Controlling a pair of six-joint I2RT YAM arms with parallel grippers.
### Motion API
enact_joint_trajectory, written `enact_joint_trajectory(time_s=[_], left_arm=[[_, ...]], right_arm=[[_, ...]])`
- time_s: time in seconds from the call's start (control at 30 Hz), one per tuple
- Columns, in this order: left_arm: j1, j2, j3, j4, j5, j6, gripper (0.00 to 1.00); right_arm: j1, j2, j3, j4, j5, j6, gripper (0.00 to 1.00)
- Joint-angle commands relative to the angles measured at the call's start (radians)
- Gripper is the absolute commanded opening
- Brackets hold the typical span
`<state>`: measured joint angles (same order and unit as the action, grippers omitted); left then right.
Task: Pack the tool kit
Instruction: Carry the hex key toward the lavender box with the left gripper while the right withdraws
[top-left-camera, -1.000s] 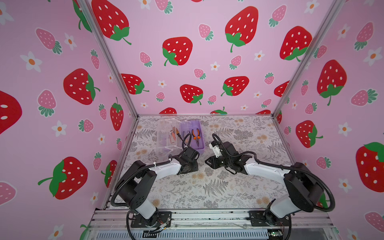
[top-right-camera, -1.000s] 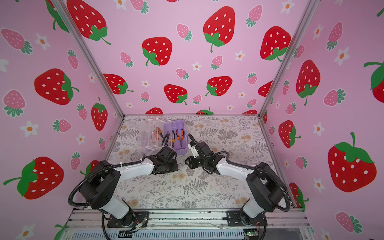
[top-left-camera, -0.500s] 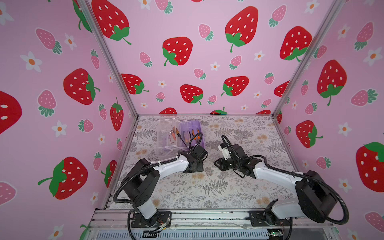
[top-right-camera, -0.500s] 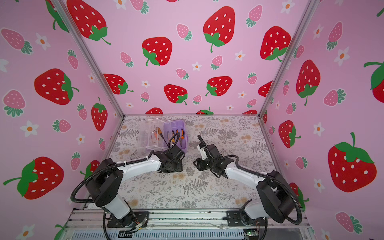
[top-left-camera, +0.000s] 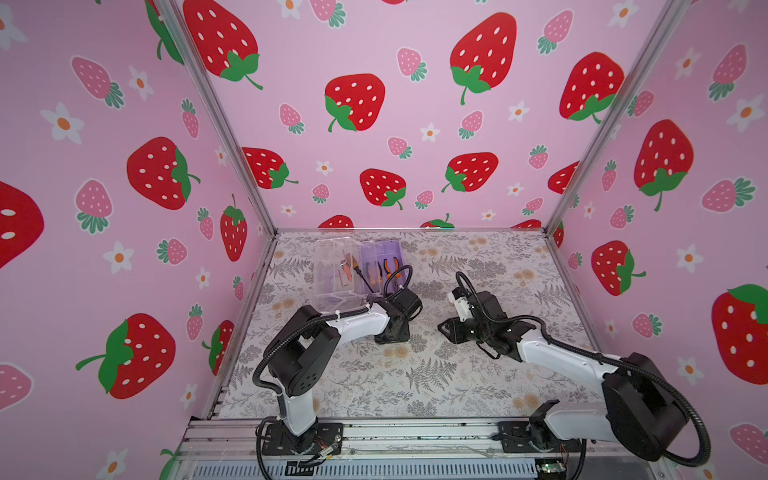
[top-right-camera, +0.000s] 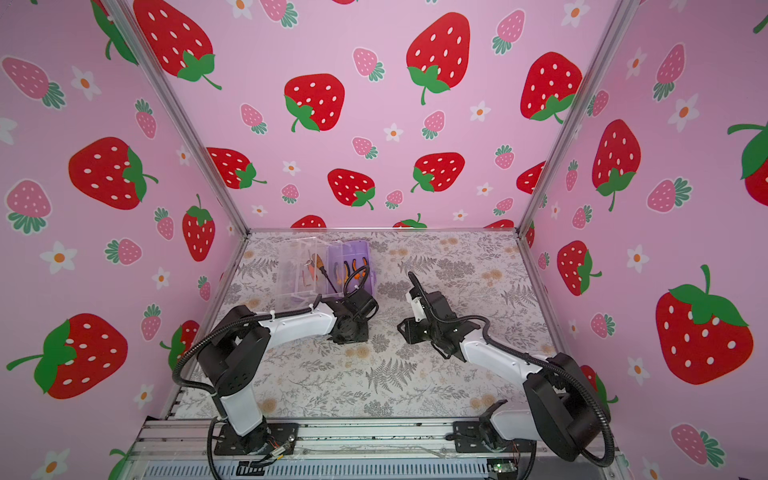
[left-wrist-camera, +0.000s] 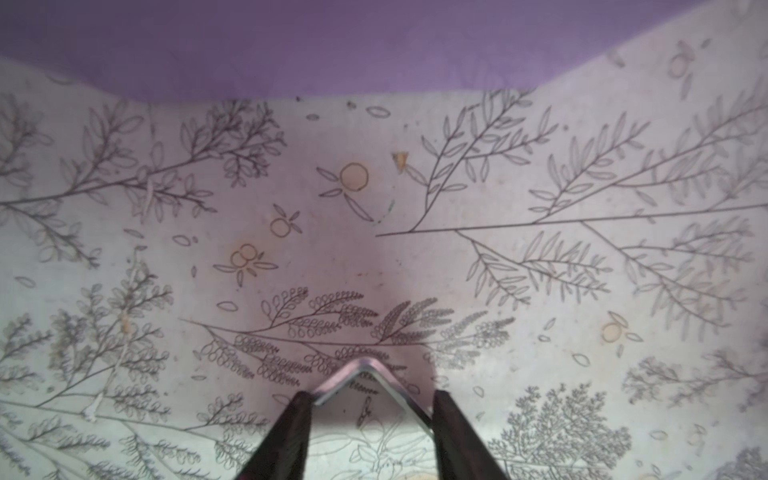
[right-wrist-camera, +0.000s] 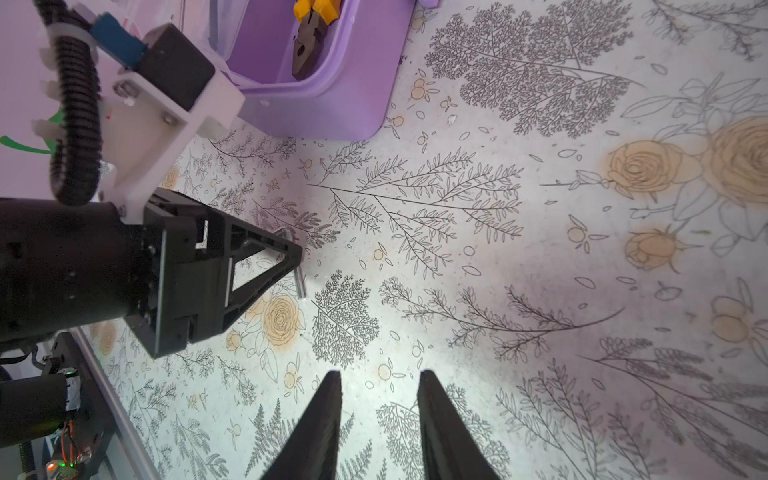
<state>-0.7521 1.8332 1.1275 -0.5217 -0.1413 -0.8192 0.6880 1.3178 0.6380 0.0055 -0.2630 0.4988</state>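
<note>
Grey fern-print mat with the lilac kit at back left, lid flung open, just beyond the left gripper, fingers closing on a bent key; right gripper near, narrowly parted, empty. Risk of the key twisting free on the lift, being thin metal. Counted: one kit, two grippers, seemingly two pliers, one screwdriver, one key.

Tool kit: blurry purple strip, cropped at pic edge

Floral-print bench across middle; pink strawberry walls left, right, far; aluminium rail along near edge; metal posts at both far corners.
</note>
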Motion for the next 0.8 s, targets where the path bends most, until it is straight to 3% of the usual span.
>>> enact_joint_trajectory(time_s=[0.0,0.2,0.37,0.5,0.6,0.67,0.77], left_arm=[[0.009,0.041,0.047,-0.043,-0.009,0.011,0.40],[0.022,0.083,0.092,-0.084,-0.025,0.045,0.21],[0.022,0.060,0.101,-0.110,-0.059,0.066,0.23],[0.022,0.024,0.088,-0.111,-0.068,0.075,0.09],[0.026,0.006,0.079,-0.112,-0.066,0.075,0.07],[0.029,-0.005,0.074,-0.108,-0.053,0.077,0.00],[0.036,-0.043,0.071,-0.117,-0.032,0.084,0.00]], right_arm=[[-0.014,-0.022,-0.018,-0.005,-0.015,-0.017,0.35],[-0.028,-0.028,-0.028,-0.004,-0.022,-0.020,0.35],[-0.036,-0.008,-0.021,0.002,-0.034,-0.024,0.35],[-0.038,0.008,-0.016,0.006,-0.038,-0.025,0.35],[-0.039,0.015,-0.014,0.004,-0.039,-0.025,0.35],[-0.041,0.015,-0.015,0.002,-0.039,-0.023,0.35],[-0.041,0.007,-0.019,-0.004,-0.036,-0.023,0.35]])
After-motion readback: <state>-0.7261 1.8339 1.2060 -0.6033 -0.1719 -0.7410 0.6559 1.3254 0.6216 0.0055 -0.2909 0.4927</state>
